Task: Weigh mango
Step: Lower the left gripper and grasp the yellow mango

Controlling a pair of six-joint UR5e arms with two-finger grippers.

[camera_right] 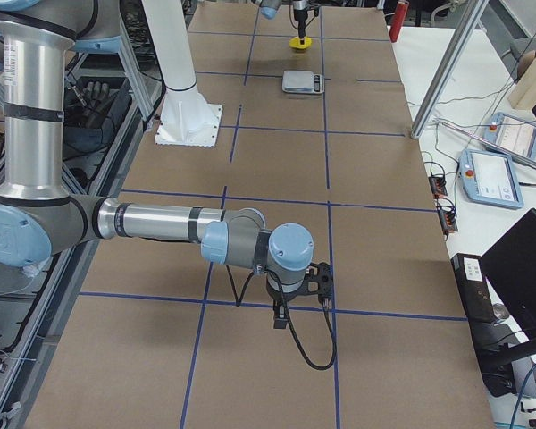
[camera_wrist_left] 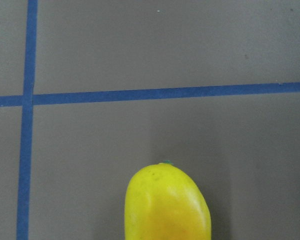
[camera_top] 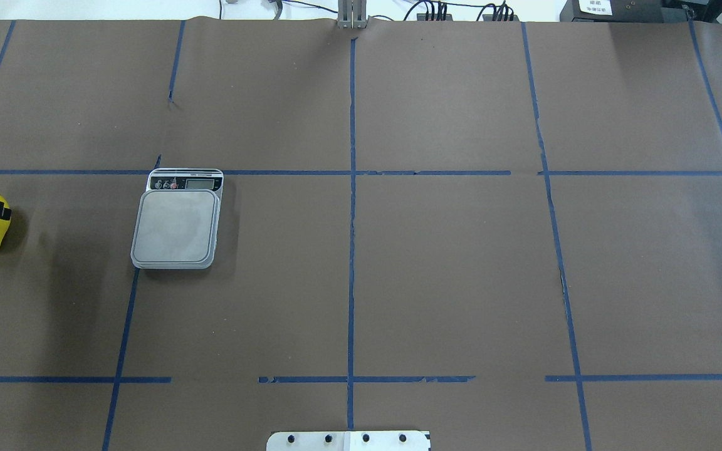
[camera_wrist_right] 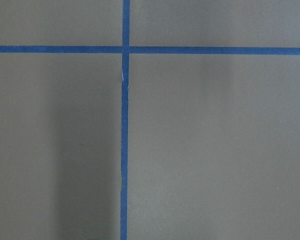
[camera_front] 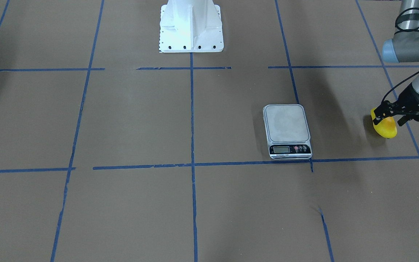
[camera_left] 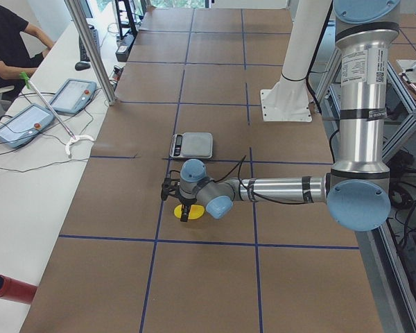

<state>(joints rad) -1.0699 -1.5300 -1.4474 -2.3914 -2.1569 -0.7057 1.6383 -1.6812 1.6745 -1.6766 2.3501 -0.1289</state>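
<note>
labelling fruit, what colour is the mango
The mango is yellow with an orange blush; left wrist view.

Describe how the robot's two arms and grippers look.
Both the left arm and the right arm are silver tubes with pale blue joint caps and black bands; the left carries a printed label. The left gripper and right gripper are black, each trailing a black cable.

- One small, oblong, bright yellow mango point(camera_front: 386, 127) is counted.
- One flat silver digital scale point(camera_front: 287, 123) with a black display strip is counted.
- Two grey, blue-jointed robot arms are seen: the left arm point(camera_left: 284, 189) and the right arm point(camera_right: 161, 222).
- Two black two-finger grippers are seen: the left gripper point(camera_front: 384, 115) and the right gripper point(camera_right: 304, 311).
- One white metal pedestal point(camera_front: 190, 25) is counted.
- Two grey control tablets point(camera_left: 73, 95) are counted on the side bench.
- One red cylinder point(camera_left: 7, 288) is counted.
</note>
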